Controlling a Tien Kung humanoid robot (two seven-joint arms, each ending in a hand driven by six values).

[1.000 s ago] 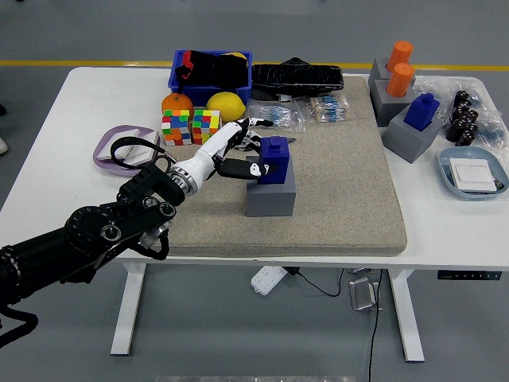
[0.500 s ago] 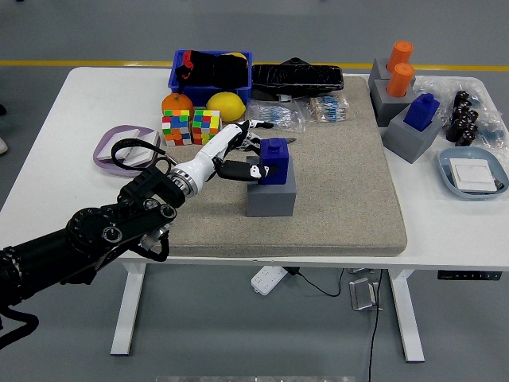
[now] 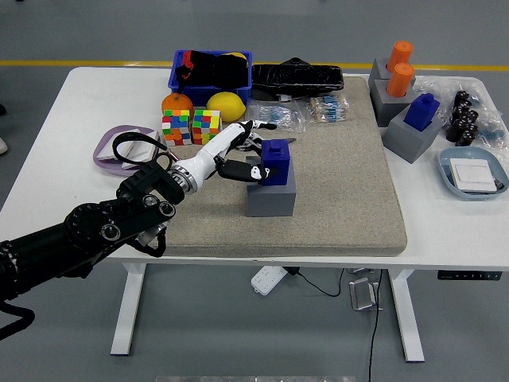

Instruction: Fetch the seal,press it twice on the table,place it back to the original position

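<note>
Head view: left hand (image 3: pixel 242 156) has its fingers closed around the blue seal (image 3: pixel 276 161), which sits in its grey holder (image 3: pixel 270 193) on the tan mat (image 3: pixel 342 183). Seal looks rigid, light, smooth plastic, so probably a bit slippery; best gripped across the flat sides of the upper block.
</note>
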